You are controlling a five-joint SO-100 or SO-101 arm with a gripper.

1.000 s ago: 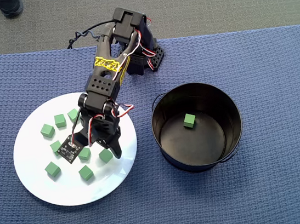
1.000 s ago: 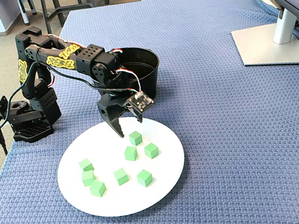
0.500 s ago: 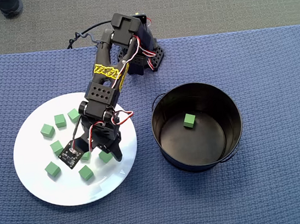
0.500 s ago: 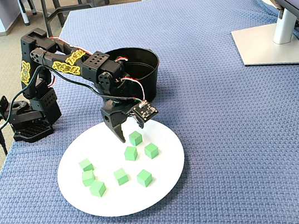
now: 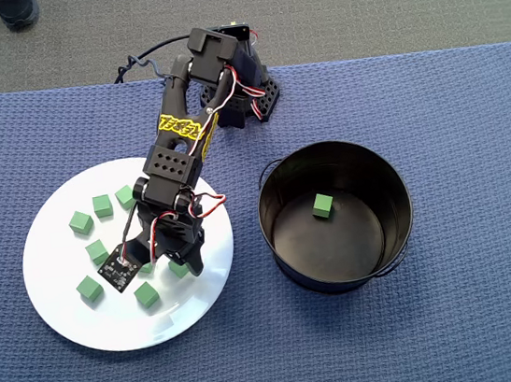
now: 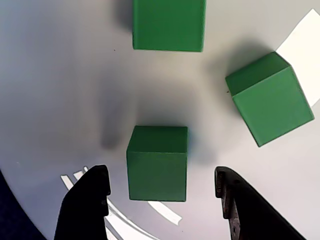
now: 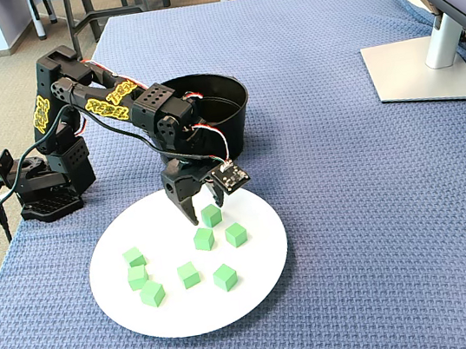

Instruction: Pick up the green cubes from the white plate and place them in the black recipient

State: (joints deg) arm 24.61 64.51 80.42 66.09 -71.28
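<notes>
Several green cubes lie on the white plate (image 5: 63, 301). My gripper (image 6: 162, 174) is open and low over the plate, its two black fingers standing either side of one green cube (image 6: 157, 162) without touching it. Two more cubes (image 6: 169, 25) (image 6: 270, 97) lie just beyond. In the fixed view the gripper (image 7: 204, 212) straddles the cube (image 7: 211, 215) nearest the black recipient (image 7: 235, 126). Overhead, the arm hides part of that cube (image 5: 179, 268). The black recipient (image 5: 393, 229) stands right of the plate with one green cube (image 5: 322, 206) inside.
The arm's base (image 7: 45, 180) sits at the left edge of the blue woven mat (image 7: 352, 209). A monitor stand (image 7: 423, 67) is at the far right in the fixed view. Floor lies beyond the mat's far edge overhead.
The gripper has dropped lower over the plate, coming down around one cube. The cubes and the pot have not moved.
</notes>
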